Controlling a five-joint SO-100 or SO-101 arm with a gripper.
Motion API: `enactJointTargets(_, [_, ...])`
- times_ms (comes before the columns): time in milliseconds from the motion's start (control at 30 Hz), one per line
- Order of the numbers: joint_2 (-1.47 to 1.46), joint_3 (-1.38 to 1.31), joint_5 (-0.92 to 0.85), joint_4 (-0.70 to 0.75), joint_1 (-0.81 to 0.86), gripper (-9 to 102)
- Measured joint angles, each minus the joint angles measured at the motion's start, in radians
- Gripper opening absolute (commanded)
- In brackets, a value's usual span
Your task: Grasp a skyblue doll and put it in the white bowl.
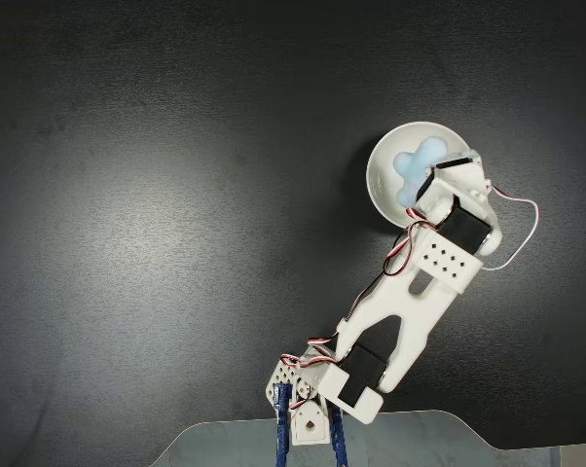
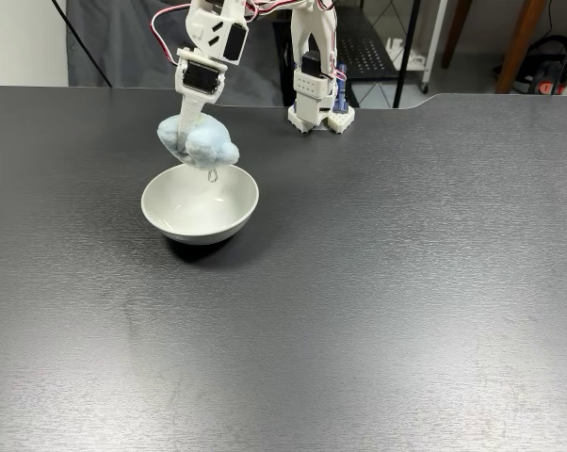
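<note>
Tool (image 2: pixel 191 141) gripping skyblue doll (image 2: pixel 201 143) above white bowl (image 2: pixel 200 218)

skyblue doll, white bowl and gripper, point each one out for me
skyblue doll (image 2: pixel 208 146), a fixed view, on its front fluffy lobe
white bowl (image 2: pixel 175 224), a fixed view, on its outer front wall
gripper (image 2: pixel 191 134), a fixed view, between its fingertips at the doll
</note>
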Motion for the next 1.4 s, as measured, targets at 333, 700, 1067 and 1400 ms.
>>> enactJointTargets(333, [0.000,0.057,0.000,0.000,0.000,46])
enactJointTargets(700, [0.034,0.061,0.038,0.000,0.002,46])
enactJointTargets(1067, [0.630,0.008,0.597,0.060,-0.239,44])
enactJointTargets(1400, [0.868,-0.012,0.744,0.285,-0.624,-1])
